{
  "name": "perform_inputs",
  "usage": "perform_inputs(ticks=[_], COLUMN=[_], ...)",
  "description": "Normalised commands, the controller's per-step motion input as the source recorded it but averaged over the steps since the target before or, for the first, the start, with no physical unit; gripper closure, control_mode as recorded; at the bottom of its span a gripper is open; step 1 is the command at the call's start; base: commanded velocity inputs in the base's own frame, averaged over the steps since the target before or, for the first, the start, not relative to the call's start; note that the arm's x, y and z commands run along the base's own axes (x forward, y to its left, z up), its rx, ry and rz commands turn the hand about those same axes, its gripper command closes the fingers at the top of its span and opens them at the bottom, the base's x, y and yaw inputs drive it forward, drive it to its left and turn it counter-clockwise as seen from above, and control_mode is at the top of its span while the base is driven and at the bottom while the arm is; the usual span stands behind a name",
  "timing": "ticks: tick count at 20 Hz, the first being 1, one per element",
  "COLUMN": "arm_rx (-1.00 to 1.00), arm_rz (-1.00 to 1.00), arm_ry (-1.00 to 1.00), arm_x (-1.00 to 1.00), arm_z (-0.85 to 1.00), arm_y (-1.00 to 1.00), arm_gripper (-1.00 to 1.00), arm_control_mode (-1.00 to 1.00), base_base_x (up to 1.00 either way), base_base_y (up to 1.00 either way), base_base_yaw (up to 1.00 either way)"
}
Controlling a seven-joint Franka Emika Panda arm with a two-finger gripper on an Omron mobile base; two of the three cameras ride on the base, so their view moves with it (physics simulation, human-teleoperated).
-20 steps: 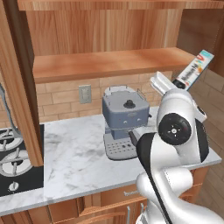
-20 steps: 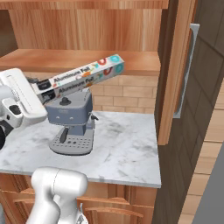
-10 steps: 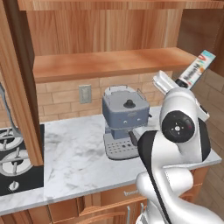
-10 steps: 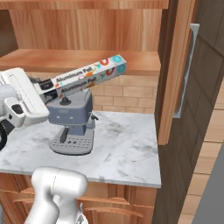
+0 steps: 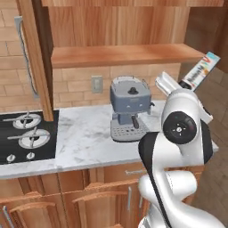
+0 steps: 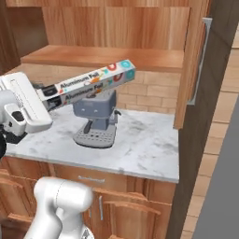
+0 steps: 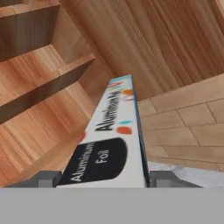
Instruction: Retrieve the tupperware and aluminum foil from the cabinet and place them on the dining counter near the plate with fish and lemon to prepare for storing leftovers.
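Base has shifted; end effector point(image 7: 103, 178) clamps aluminum foil point(image 6: 91, 84).

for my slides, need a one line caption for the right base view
Gripper holds the aluminum foil box aloft in front of the coffee machine, outside the open cabinet.

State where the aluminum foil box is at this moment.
The aluminum foil is clamped in the gripper, held in the air in front of the robot, below the cabinet shelf.
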Motion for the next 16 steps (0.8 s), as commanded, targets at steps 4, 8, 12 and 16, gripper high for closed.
perform_inputs(ticks=[4, 8, 12, 16], arm_rx=[0.00, 0.00, 0.00, 0.00], arm_rz=[0.00, 0.00, 0.00, 0.00], arm_ry=[0.00, 0.00, 0.00, 0.00], arm_x=[0.00, 0.00, 0.00, 0.00], arm_z=[0.00, 0.00, 0.00, 0.00], arm_y=[0.00, 0.00, 0.00, 0.00], arm_gripper=[1.00, 1.00, 1.00, 1.00], arm_control_mode=[1.00, 1.00, 1.00, 1.00], base_base_x=[-0.77, -0.47, -0.21, -0.02], base_base_y=[0.01, 0.14, 0.26, 0.25], base_base_yaw=[0.62, 0.71, 0.75, 0.81])
